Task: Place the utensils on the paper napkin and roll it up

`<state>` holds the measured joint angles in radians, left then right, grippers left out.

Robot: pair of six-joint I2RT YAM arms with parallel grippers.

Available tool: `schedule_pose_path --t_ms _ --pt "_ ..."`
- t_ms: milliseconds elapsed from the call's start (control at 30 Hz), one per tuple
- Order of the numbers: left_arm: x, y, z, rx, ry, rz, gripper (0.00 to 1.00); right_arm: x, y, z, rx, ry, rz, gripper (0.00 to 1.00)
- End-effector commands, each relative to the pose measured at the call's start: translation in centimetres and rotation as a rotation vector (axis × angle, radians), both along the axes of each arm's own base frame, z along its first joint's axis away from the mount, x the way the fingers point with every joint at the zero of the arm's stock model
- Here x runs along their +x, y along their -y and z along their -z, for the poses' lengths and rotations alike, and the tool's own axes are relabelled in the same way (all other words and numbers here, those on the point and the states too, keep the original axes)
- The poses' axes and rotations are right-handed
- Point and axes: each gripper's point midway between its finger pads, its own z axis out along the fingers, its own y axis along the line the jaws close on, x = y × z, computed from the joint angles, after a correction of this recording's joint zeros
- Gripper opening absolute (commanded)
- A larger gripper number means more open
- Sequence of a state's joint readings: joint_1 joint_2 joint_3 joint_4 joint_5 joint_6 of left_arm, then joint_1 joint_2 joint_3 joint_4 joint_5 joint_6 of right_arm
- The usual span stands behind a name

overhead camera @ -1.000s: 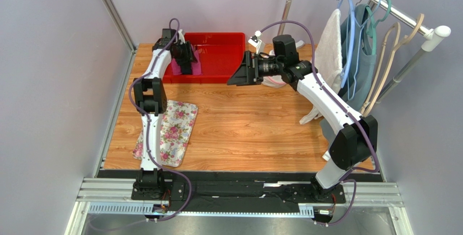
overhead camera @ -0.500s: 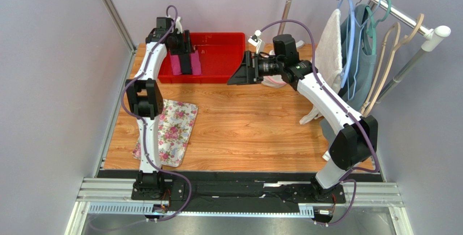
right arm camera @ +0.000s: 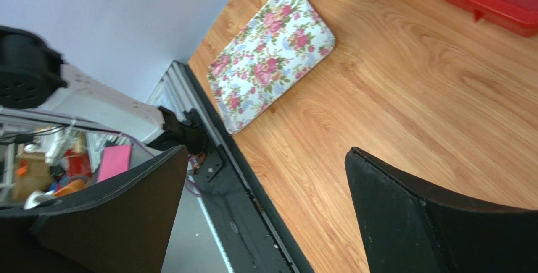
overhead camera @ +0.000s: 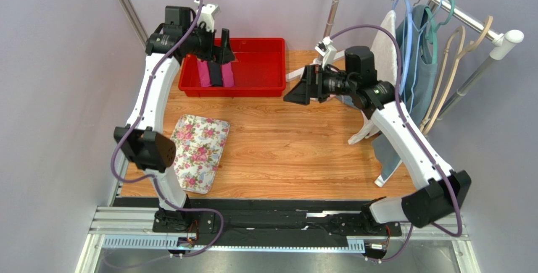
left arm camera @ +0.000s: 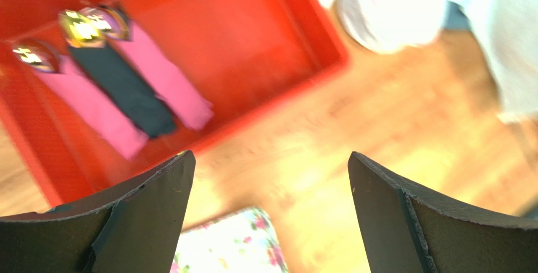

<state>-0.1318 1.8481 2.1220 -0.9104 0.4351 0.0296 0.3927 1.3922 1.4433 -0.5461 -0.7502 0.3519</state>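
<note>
Ok so this one's odd: I can't find a flat pink napkin or any loose cutlery anywhere on the counter (overhead camera: 297, 153). The only cutlery showing is already bundled. There are three rolls (left arm camera: 120, 90), pink, black and pink, with shiny heads poking out, lying in the red bin (overhead camera: 230, 90) at the far edge toward the far-left corner. A floral cloth (overhead camera: 197, 150) sits along the left edge near the front corner, and that's not the napkin either.

The left gripper (left arm camera: 270, 159) hangs up high over the bin with its jaws spread wide and nothing between them. The right gripper (overhead camera: 293, 90) hovers over the far middle of the counter, also gaping and empty.

My read is that no roll is in progress right now and the arms are between steps. The next move needs a napkin laid flat on the bare wood, plus loose cutlery to set on it, and neither is within view.

Labels or writing? Nothing readable in any view, and the left wrist view is pretty blurry anyway.
</note>
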Motion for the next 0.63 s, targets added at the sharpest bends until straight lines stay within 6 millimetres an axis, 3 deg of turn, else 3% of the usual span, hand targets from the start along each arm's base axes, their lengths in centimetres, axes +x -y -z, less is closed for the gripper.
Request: schedule_pose_path --t_ms 0,200,367,467,600 --pt "-6.7 0.6 -0.8 -0.033 -0.027 0.129 0.99 -1.6 3.3 1.5 -0.108 0.095 0.071 1.00" --pt "-13.5 -0.7 0.3 -0.009 0.008 0.119 0.99 -4.6 6.4 4.7 -0.186 0.131 0.124 1.00" --pt "-18.2 -1.9 1.9 0.011 0.037 0.089 0.99 -6.5 7.6 6.7 -0.212 0.162 0.119 1.00" --pt "-19.8 -2.4 2.9 0.018 0.032 0.067 0.99 -7.5 7.9 7.2 -0.205 0.173 0.104 1.00" --pt "-20.7 -2.6 2.7 0.020 0.071 0.061 0.99 -8.1 8.0 7.1 -0.201 0.194 0.095 1.00"
